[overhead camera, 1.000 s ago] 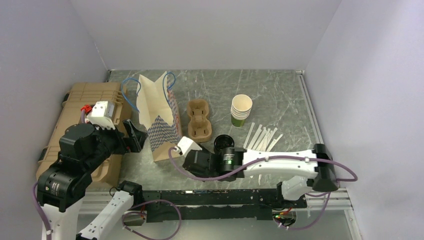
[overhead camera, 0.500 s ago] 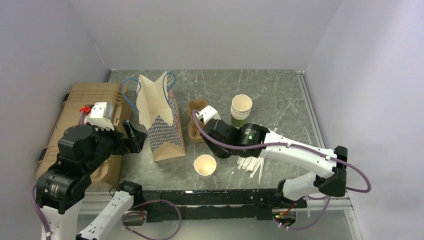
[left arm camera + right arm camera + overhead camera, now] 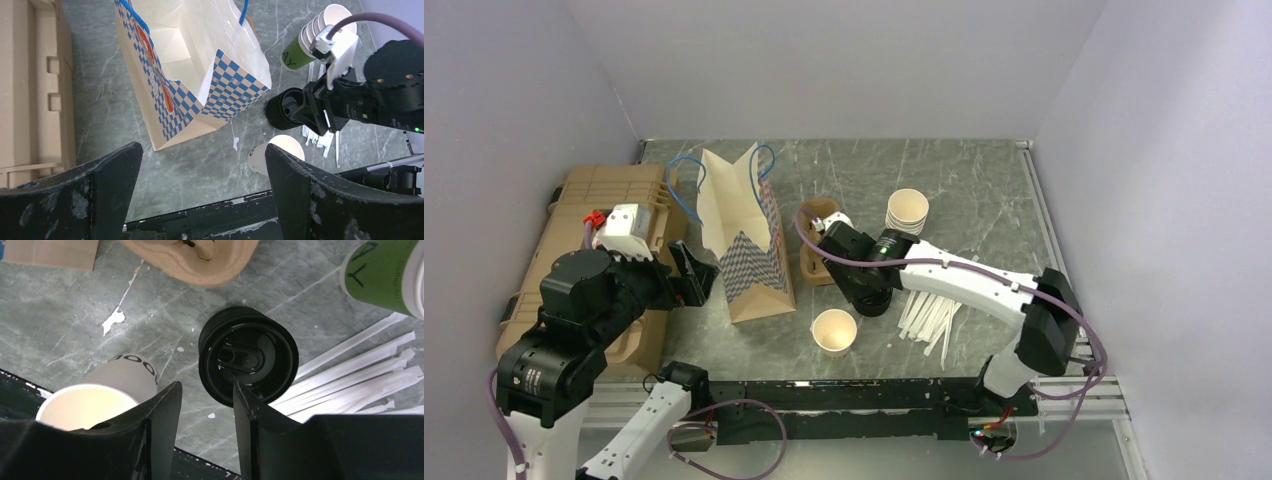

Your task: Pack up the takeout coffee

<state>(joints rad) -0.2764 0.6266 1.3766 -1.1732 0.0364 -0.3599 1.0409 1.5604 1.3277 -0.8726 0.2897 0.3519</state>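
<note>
No cup with a lid shows in any view. A single lidless cream paper cup (image 3: 834, 331) stands near the front edge; it also shows in the right wrist view (image 3: 125, 377) and the left wrist view (image 3: 280, 150). My right gripper (image 3: 856, 292) (image 3: 206, 386) is open and empty, pointing down between that cup and a stack of black lids (image 3: 247, 360), its right finger at the stack's edge. My left gripper (image 3: 694, 275) (image 3: 202, 147) is wide open and empty, left of the open paper bag (image 3: 744, 235) (image 3: 190, 75).
A brown pulp cup carrier (image 3: 819, 240) lies right of the bag. A stack of lidless cups with a green base (image 3: 906, 215) stands behind, with white wrapped straws (image 3: 934, 312) scattered in front. A tan case (image 3: 594, 230) lies along the left side.
My right gripper came away from the front left, leaving the lidless cup standing there. It swung back and now sits over the black lid stack. The left arm has not moved.
</note>
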